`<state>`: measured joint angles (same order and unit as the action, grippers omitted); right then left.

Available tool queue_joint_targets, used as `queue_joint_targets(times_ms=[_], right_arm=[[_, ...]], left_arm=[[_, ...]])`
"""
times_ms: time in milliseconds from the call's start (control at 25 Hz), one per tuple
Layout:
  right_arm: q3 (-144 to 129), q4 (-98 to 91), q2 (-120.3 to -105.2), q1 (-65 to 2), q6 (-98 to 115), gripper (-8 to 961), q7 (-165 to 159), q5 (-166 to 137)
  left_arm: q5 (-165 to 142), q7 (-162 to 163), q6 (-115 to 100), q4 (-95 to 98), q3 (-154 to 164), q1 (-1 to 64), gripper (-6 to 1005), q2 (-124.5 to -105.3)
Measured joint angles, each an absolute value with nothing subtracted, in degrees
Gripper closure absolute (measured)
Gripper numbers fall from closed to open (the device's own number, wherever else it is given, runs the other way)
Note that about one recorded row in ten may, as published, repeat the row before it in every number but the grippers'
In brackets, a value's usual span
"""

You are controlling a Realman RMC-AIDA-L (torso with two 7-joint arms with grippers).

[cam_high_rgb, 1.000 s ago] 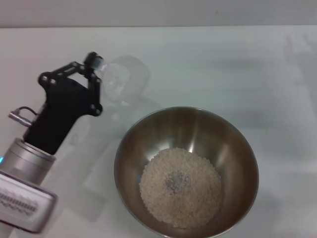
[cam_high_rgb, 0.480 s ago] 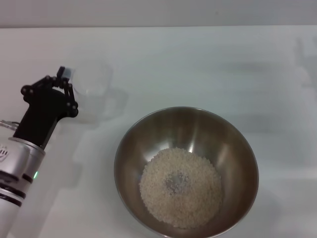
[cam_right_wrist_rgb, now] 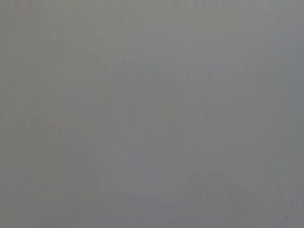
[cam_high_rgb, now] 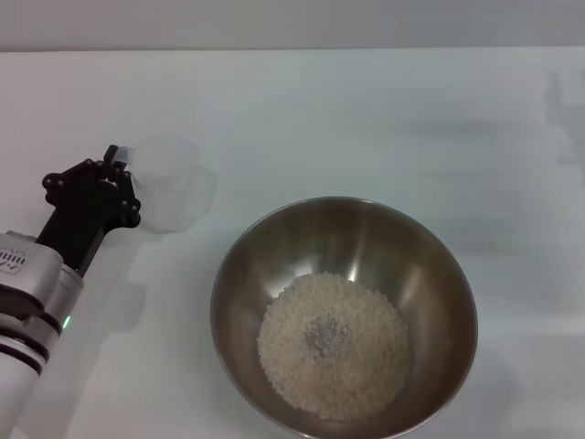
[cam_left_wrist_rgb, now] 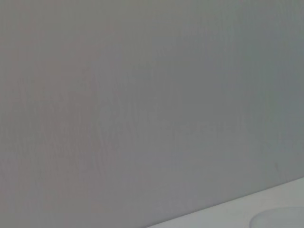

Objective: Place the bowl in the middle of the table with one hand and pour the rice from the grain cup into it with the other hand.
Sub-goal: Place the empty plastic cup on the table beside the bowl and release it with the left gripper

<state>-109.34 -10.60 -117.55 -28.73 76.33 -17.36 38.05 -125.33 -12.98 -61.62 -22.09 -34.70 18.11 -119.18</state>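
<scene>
The bowl (cam_high_rgb: pixel 274 247), a large shiny steel one, stands on the white table (cam_high_rgb: pixel 384 110) in the near middle of the head view. A heap of pale rice (cam_high_rgb: pixel 334 343) lies in its bottom. The grain cup (cam_high_rgb: pixel 170 183), frosted clear plastic, is upright and looks empty, left of the bowl and apart from it. My left gripper (cam_high_rgb: pixel 117 165) is at the cup's left side and shut on its handle. The cup looks to be at or just above the tabletop. My right gripper is out of view.
The table's far edge (cam_high_rgb: pixel 292 49) runs along the top of the head view. The left wrist view shows plain grey with a pale strip (cam_left_wrist_rgb: pixel 266 211) at one corner. The right wrist view shows only grey.
My left gripper has carried the cup away from the bowl, leftward, turned it upright and brought it down toward the table. The bowl and rice have not moved.
</scene>
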Motion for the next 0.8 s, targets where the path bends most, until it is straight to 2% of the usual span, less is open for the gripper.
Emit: queue_joint_targets(times_ms=[480,800], right_arm=[[-109.4,-10.9,-117.68,-28.0,76.6,477,-17.5,38.1],[-109.4,-10.9,-117.80,-27.8,77.0,476,-17.5,38.0]], left_arm=[[-125.2,-11.4,-60.2,-21.5,-35.3,18.1,913,-118.95],[-125.3,-10.8,-61.3,-20.0,-35.2,18.1,759,-118.87]])
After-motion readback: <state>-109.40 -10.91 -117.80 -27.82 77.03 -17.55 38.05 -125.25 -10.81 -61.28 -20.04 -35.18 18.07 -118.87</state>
